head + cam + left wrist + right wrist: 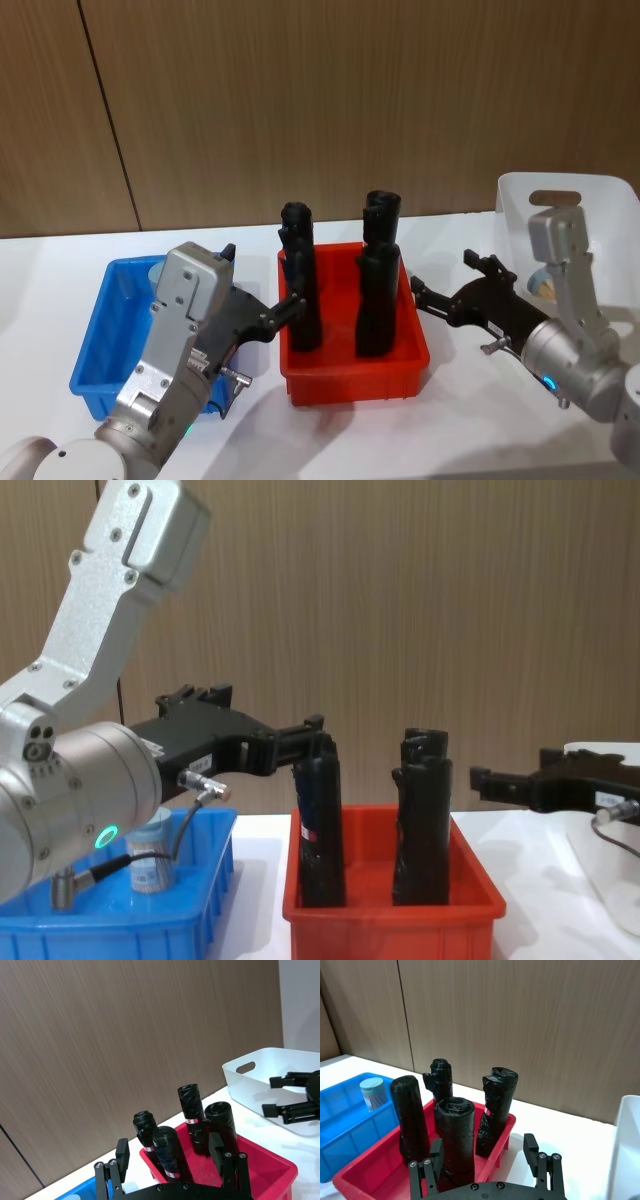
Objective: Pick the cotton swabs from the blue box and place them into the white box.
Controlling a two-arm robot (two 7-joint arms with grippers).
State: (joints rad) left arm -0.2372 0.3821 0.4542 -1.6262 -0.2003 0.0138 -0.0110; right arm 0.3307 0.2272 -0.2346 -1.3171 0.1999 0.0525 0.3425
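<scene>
reaching from here, the left gripper (318,742), jaws spread wide and empty, could knock the black cylinders (320,820) just ahead in the red bin (390,905). behind and below it a cotton swab jar (148,858) stands in the blue box (120,920), half hidden. right gripper (432,290), likewise wide, hangs before the white box (610,200).

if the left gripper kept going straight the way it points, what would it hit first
Probably the nearest black cylinder in the red bin: the left gripper, open, points right at it. Depth is unclear.
</scene>
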